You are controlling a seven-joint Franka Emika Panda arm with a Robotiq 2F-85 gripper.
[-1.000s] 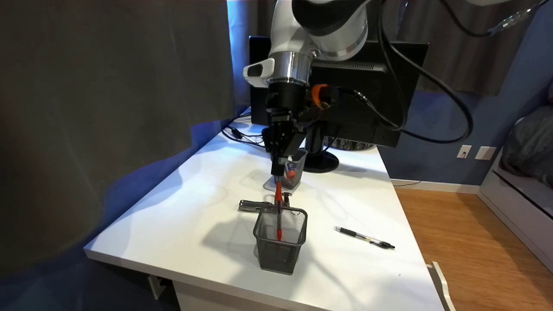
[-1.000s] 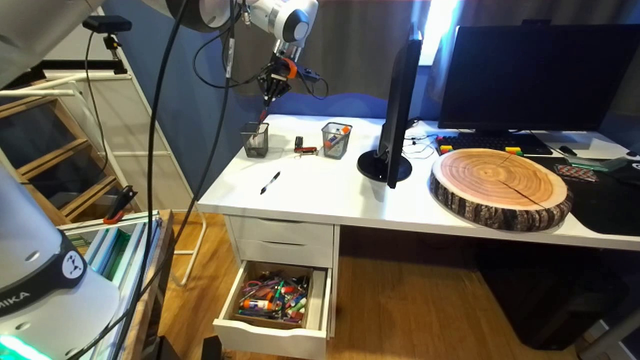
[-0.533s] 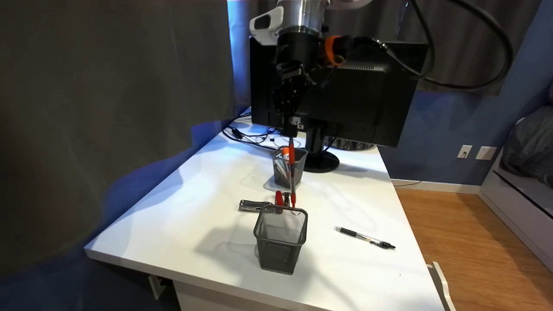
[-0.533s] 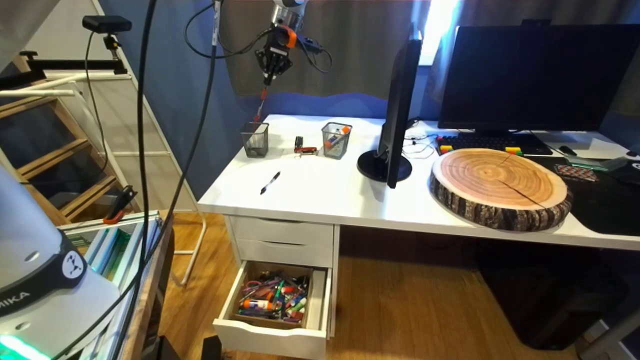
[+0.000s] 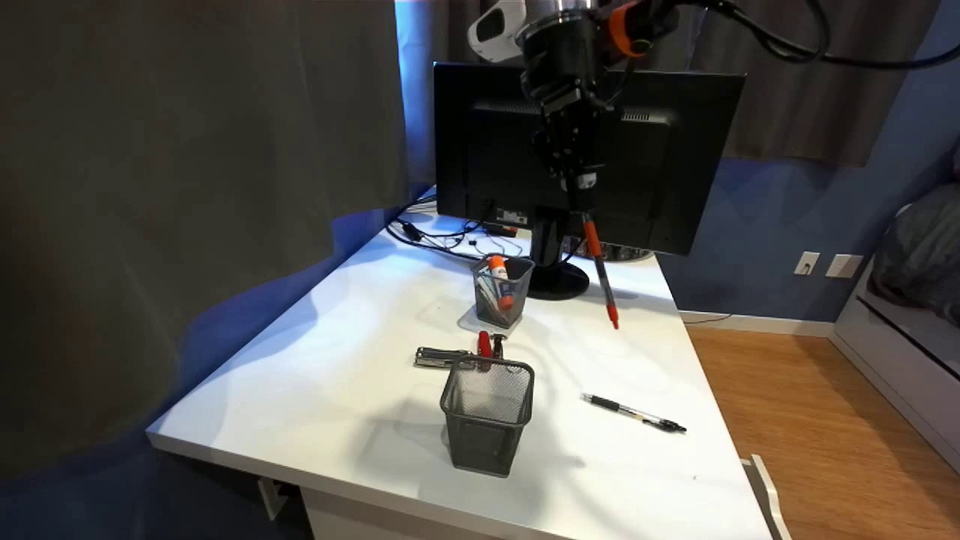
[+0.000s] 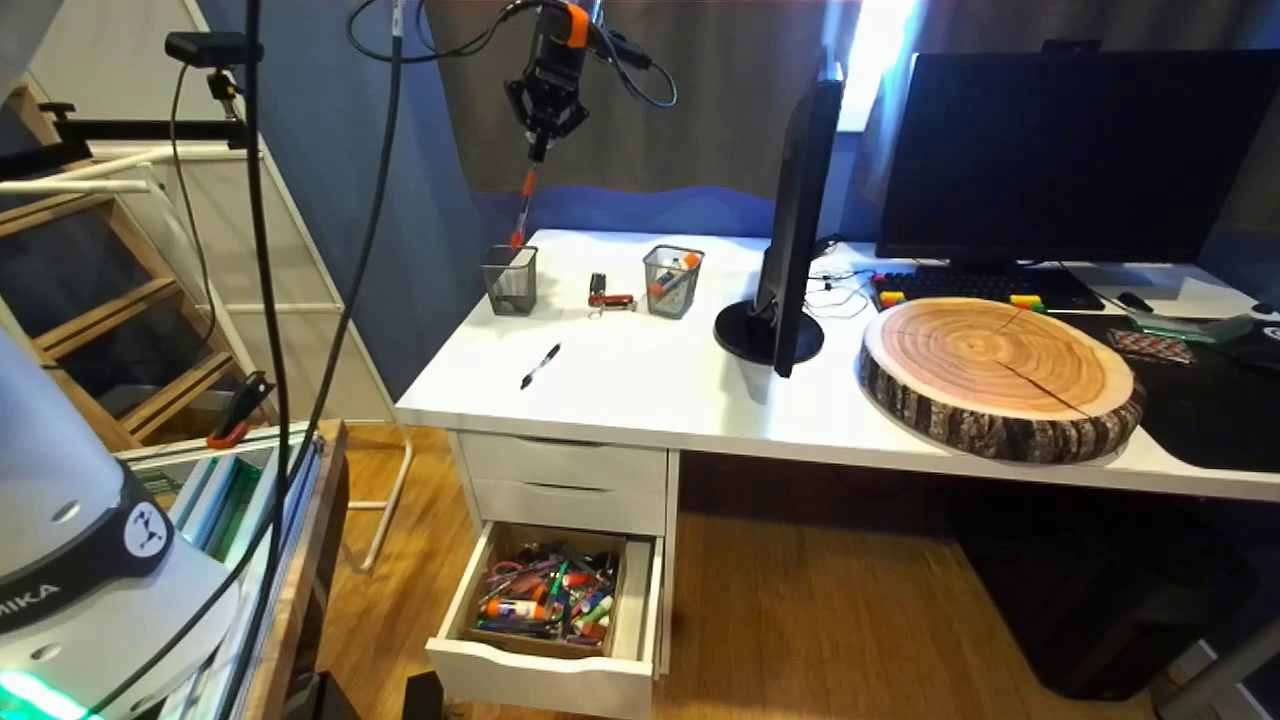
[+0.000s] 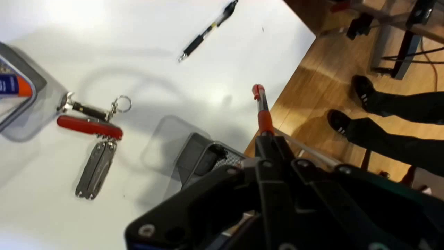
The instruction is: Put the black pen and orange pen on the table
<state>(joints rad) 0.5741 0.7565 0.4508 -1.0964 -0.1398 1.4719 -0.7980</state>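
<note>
My gripper [image 5: 581, 202] is shut on one end of the orange pen [image 5: 602, 274], which hangs tilted, tip down, in the air above the table [image 5: 315, 375]. The pen also shows in an exterior view [image 6: 524, 205] and in the wrist view [image 7: 265, 119], beyond the closed fingertips [image 7: 270, 140]. The black pen [image 5: 630, 412] lies flat on the white table, apart from everything; it shows too in an exterior view [image 6: 540, 367] and at the top of the wrist view [image 7: 208, 31]. The black mesh cup [image 5: 484, 442] stands upright near the table's end, below the gripper in the wrist view [image 7: 196, 152].
A second mesh cup [image 5: 487, 304] holds a glue stick [image 5: 501, 281]. A red pocket knife [image 7: 88, 125] and a grey multi-tool [image 7: 96, 170] lie between the cups. A monitor [image 6: 805, 200] and a wood slab [image 6: 1000, 350] stand on the table. A drawer [image 6: 550, 680] is open below.
The orange pen, held in the gripper, has come up out of the mesh cup. It has moved right in an exterior view and is now tilted. The black pen has not moved.
</note>
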